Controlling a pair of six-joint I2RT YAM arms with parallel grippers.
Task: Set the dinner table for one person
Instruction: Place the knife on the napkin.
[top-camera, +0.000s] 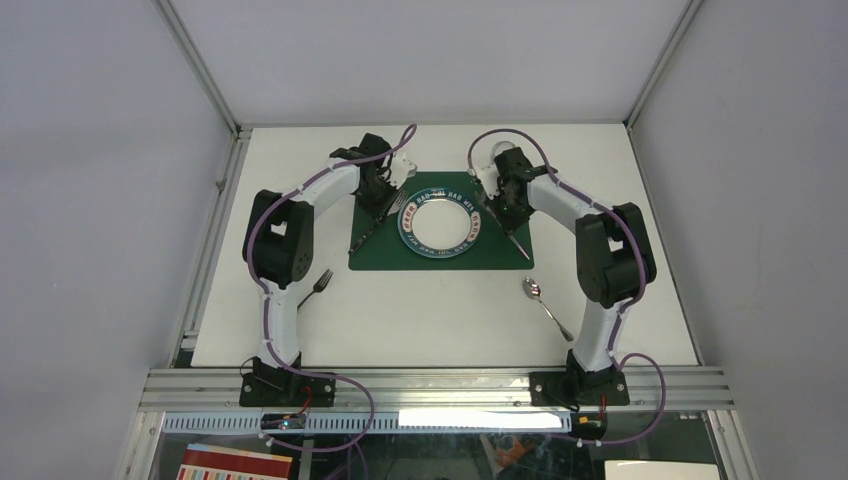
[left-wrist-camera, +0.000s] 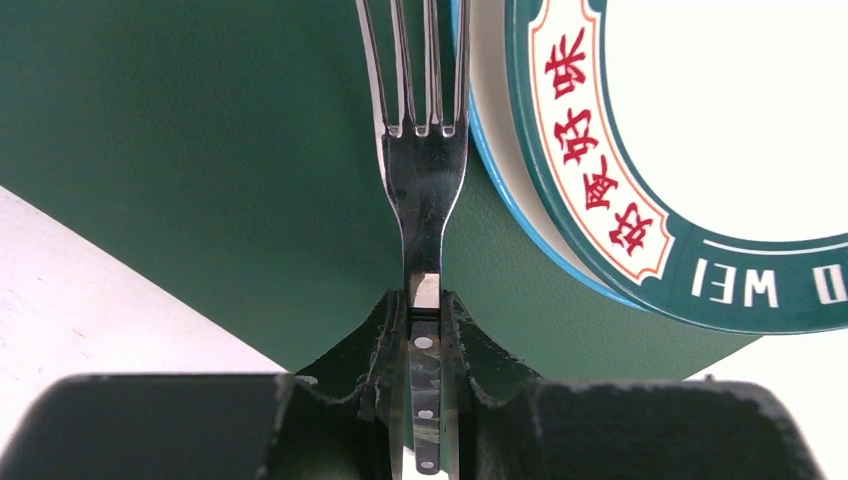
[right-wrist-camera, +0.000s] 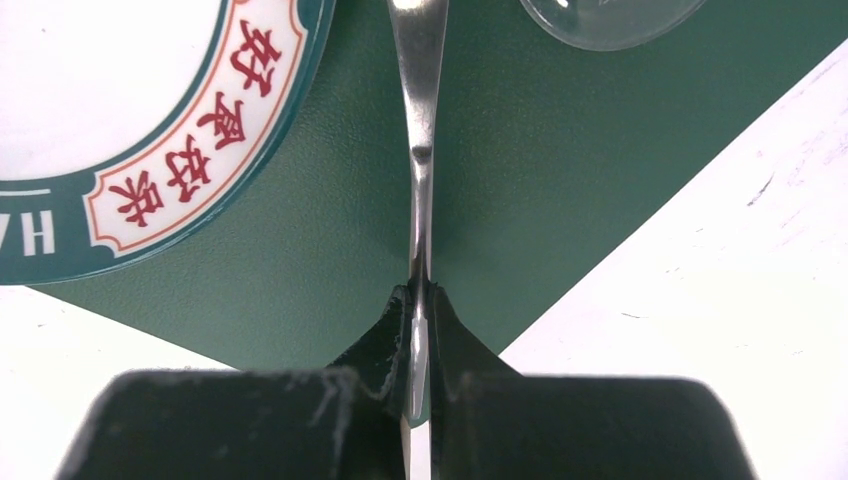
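Note:
On the white dinner table (top-camera: 420, 315) lies a dark green placemat (top-camera: 440, 255) with a teal-rimmed plate (top-camera: 412, 236) on it. My left gripper (top-camera: 385, 200) (left-wrist-camera: 425, 300) is shut on a fork (left-wrist-camera: 425, 170) with a black riveted handle. The tines point along the plate's (left-wrist-camera: 600, 200) left rim, over the placemat (left-wrist-camera: 200, 150). My right gripper (top-camera: 503, 207) (right-wrist-camera: 420, 290) is shut on a slim silver utensil (right-wrist-camera: 420, 120), seen edge-on, right of the plate (right-wrist-camera: 180, 170). Whether either utensil touches the mat I cannot tell.
A small fork (top-camera: 318, 286) lies on the table left of the placemat. To the mat's right front lies a spoon (top-camera: 545, 303). A clear glass (top-camera: 505, 152) (right-wrist-camera: 610, 20) stands at the mat's far right corner, close to my right wrist. Aluminium framing borders the table.

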